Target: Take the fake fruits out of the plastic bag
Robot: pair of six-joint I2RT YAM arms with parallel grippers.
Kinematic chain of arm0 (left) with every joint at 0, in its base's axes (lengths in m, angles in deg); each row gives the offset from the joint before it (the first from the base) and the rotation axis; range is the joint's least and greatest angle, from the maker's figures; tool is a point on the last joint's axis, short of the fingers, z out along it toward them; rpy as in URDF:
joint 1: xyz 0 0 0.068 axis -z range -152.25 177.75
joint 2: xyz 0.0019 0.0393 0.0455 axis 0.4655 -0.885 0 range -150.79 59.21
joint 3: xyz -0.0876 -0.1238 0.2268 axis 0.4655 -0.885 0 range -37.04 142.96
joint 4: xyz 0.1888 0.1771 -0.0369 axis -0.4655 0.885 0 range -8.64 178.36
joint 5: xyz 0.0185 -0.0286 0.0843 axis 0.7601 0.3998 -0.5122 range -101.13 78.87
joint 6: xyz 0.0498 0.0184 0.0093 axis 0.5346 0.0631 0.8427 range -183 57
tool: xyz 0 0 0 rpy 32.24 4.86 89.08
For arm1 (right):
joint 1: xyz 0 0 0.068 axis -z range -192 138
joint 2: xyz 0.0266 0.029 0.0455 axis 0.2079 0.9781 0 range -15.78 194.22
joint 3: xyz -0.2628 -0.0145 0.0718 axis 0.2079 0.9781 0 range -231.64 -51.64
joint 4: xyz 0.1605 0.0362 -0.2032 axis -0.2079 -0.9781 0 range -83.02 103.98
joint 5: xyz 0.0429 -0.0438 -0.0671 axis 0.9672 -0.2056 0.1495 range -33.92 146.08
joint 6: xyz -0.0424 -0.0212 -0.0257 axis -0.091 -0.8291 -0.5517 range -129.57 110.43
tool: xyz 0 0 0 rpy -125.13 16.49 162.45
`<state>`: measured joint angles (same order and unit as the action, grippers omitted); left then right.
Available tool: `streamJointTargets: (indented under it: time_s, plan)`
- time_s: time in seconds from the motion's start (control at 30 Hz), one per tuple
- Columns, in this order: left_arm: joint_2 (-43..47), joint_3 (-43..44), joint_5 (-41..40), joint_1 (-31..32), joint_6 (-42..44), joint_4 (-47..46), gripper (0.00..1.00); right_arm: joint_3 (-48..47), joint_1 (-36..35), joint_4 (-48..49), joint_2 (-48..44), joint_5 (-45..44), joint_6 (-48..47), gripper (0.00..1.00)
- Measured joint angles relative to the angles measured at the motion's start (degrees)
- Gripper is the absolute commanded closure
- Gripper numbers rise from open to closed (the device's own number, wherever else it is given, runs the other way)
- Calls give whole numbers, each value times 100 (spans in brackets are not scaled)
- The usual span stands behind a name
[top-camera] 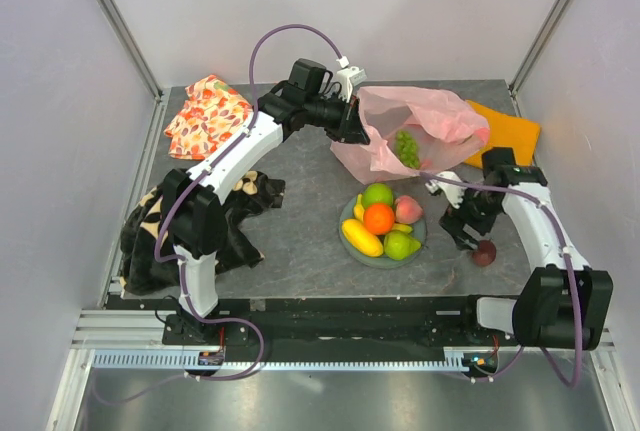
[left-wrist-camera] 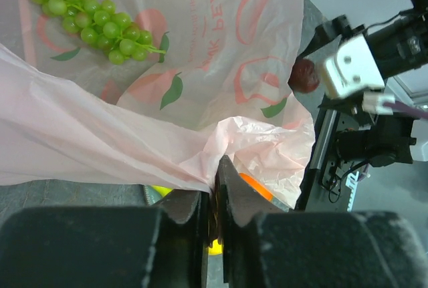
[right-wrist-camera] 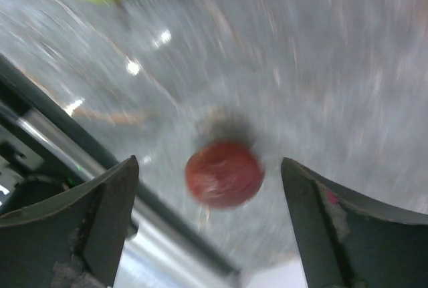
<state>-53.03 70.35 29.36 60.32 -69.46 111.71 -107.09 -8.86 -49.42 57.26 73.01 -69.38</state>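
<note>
Far left, a floral fabric point(top-camera: 205, 116) and a dark cloth point(top-camera: 190, 236) are lying on the surface point(top-camera: 300, 201). The left tool point(left-wrist-camera: 217, 171) is pinching the pink plastic bag point(top-camera: 430, 126) at its edge, fingers together on the film, with the green grapes point(top-camera: 407, 148) sitting inside. Next over, a plate point(top-camera: 385, 260) is holding the banana point(top-camera: 362, 238), orange point(top-camera: 378, 218), apple point(top-camera: 377, 194), pear point(top-camera: 401, 245) and peach point(top-camera: 408, 209). The right tool point(right-wrist-camera: 207, 166) is hanging wide apart over the plum point(right-wrist-camera: 227, 174), which is lying untouched on the surface.

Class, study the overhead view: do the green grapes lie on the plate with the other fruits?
No, the green grapes lie inside the pink plastic bag, apart from the plate.
</note>
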Motion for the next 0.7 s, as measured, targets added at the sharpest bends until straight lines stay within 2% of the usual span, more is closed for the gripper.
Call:
streamJointTargets:
  time_s: [0.1, 0.23, 0.4, 0.7]
  plan:
    - [0, 0, -9, 0, 0, 2, 67, 160, 710, -120, -127, -446, 50, 2]
    - [0, 0, -13, 0, -2, 0, 67, 372, 1346, -142, -129, -1008, 68, 2]
    - [0, 2, -7, 0, -4, -2, 67, 704, 1390, 201, 118, -1303, 354, 2]
    - [0, 11, -4, 0, -4, 0, 68, 643, 1401, 1447, 1436, -1582, 1180, 2]
